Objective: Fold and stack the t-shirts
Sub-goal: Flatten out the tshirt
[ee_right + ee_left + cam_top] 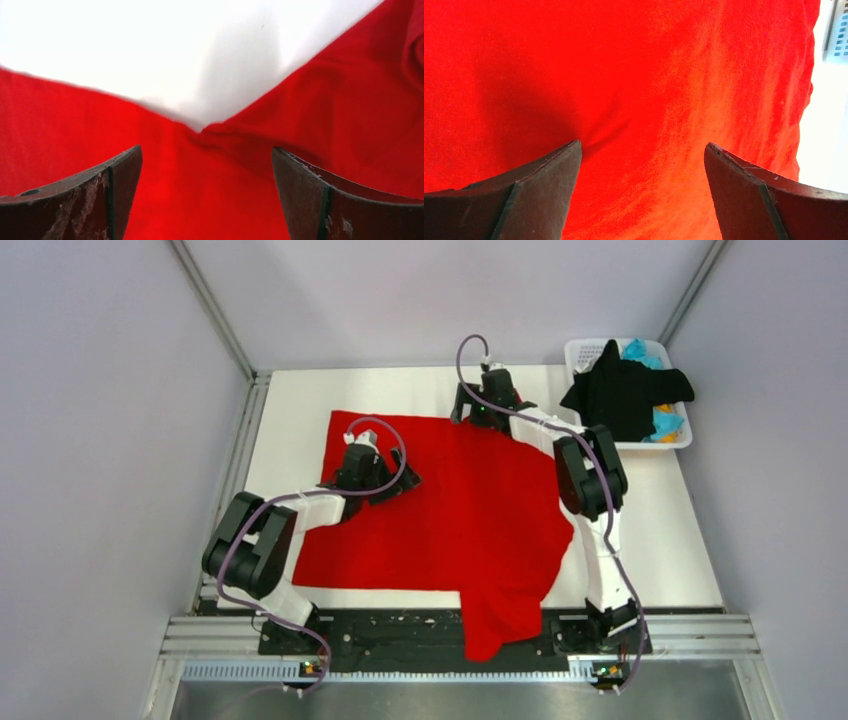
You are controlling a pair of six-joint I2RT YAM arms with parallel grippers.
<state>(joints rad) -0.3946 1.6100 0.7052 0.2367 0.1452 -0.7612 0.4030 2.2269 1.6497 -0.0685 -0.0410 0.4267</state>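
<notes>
A bright red t-shirt point(460, 515) lies spread over the white table, one part hanging over the near edge. My left gripper point(405, 483) is open, low over the shirt's left part; red cloth point(644, 100) fills its view between the fingers point(549, 190). My right gripper point(478, 412) is open at the shirt's far edge; its view shows red cloth point(200, 190) between the jaws and a notch of bare table beyond. A black t-shirt point(625, 392) drapes over the white basket at the far right, with cyan cloth point(640, 350) and a bit of orange cloth point(664, 408) in it.
The white plastic basket point(580, 350) stands at the far right corner. Grey walls and metal rails bound the table point(290, 410). A black base strip runs along the near edge. The basket's corner point(838, 30) shows in the left wrist view.
</notes>
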